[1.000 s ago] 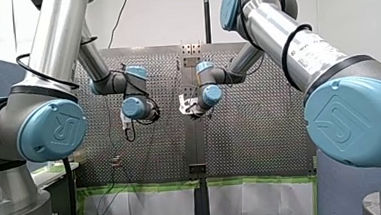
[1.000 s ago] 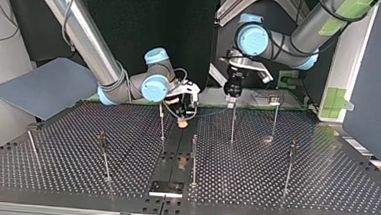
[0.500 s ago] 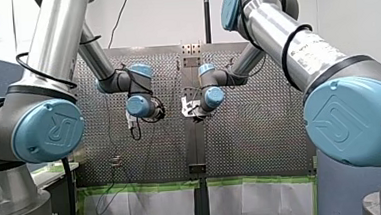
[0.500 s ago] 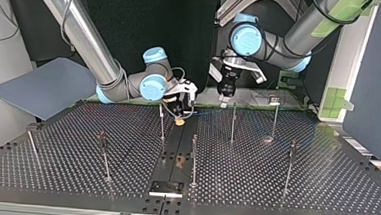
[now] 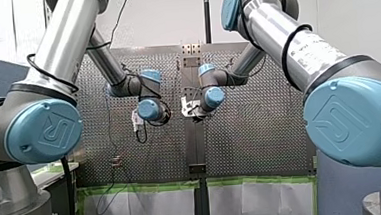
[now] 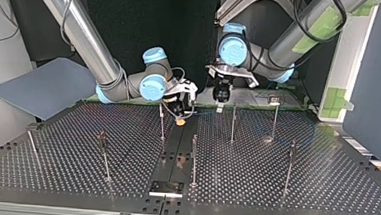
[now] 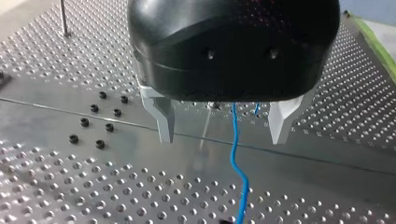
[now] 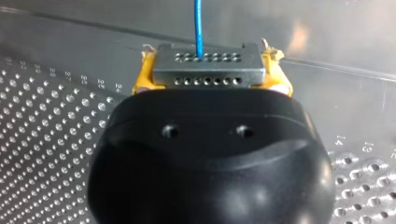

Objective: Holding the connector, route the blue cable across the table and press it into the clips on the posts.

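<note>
Blue cable (image 8: pixel 199 23), thin, leaves grey connector (image 8: pixel 208 69) clamped in right tool (image 8: pixel 210 78); left tool (image 7: pixel 222 136) gapes.

Left: my left silver arm with blue joint caps (image 5: pixel 69 40) in from front view's left, elbow high, wrist folded down. Its black gripper with bare metal fingers (image 7: pixel 223 122) aimed downward, jaws spread wide. Right: my right silver arm with blue joint caps (image 5: pixel 284 31) in from opposite side, wrist tilted low. Its black gripper with yellow pads (image 8: pixel 208 70) clamped on grey perforated connector block (image 8: pixel 208 80). In top view, grippers near each other, not touching.
</note>
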`<state>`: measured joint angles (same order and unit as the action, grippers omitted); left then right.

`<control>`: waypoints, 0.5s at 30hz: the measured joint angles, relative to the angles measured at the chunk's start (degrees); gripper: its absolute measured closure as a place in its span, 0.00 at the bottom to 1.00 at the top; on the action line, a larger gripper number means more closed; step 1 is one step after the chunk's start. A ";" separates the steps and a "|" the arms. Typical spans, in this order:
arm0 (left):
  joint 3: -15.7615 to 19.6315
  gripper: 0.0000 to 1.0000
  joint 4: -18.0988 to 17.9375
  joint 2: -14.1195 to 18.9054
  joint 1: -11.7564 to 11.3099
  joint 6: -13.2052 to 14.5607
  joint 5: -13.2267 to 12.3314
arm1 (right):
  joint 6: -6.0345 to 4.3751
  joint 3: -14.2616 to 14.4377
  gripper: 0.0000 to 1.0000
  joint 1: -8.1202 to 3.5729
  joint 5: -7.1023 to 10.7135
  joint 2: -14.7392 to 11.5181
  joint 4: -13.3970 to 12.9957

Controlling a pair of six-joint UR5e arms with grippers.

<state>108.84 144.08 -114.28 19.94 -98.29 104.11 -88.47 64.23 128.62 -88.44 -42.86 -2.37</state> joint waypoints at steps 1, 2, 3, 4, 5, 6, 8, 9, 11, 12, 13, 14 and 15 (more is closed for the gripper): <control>-0.52 0.00 0.04 -0.52 0.04 -0.28 0.12 | 0.01 0.00 1.00 -0.01 0.00 0.00 -0.01; -1.01 0.00 0.07 -1.00 0.06 -0.54 0.18 | 0.02 -0.01 1.00 -0.02 0.01 0.00 -0.01; -1.63 0.00 0.13 -1.62 0.06 -0.80 0.15 | 0.02 -0.01 1.00 -0.01 0.01 0.00 -0.02; -2.12 0.00 0.15 -2.07 0.06 -0.94 0.08 | 0.02 -0.01 1.00 -0.01 0.01 0.00 -0.03; -2.61 0.00 0.18 -2.43 0.07 -1.04 0.00 | 0.03 -0.01 1.00 -0.01 0.02 0.00 -0.05; -3.28 0.00 0.20 -2.78 0.09 -1.14 -0.10 | 0.03 -0.01 1.00 -0.01 0.03 0.00 -0.06; -4.28 0.00 0.22 -3.09 0.10 -1.22 -0.19 | 0.03 -0.01 1.00 -0.01 0.06 0.00 -0.08; -4.81 0.00 0.25 -3.23 0.11 -1.23 -0.22 | 0.04 -0.01 1.00 -0.02 0.09 0.00 -0.07; -5.53 0.00 0.47 -3.61 0.29 -1.20 -0.07 | 0.07 -0.02 1.00 -0.01 0.14 0.00 -0.05; -6.02 0.00 0.59 -3.96 0.45 -1.20 0.20 | 0.09 -0.02 1.00 -0.01 0.18 0.00 -0.04; -6.40 0.00 0.56 -4.27 0.53 -1.20 0.44 | 0.10 -0.01 1.00 0.00 0.20 0.00 -0.03; -6.78 0.00 0.45 -4.61 0.59 -1.24 0.71 | 0.10 -0.02 1.00 0.00 0.22 0.00 -0.03; -7.30 0.00 0.15 -5.11 0.63 -1.39 1.10 | 0.11 -0.02 1.00 -0.01 0.24 0.00 -0.03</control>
<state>101.54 144.23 -119.39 20.57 -99.67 105.21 -88.36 64.22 128.61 -88.20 -42.86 -2.39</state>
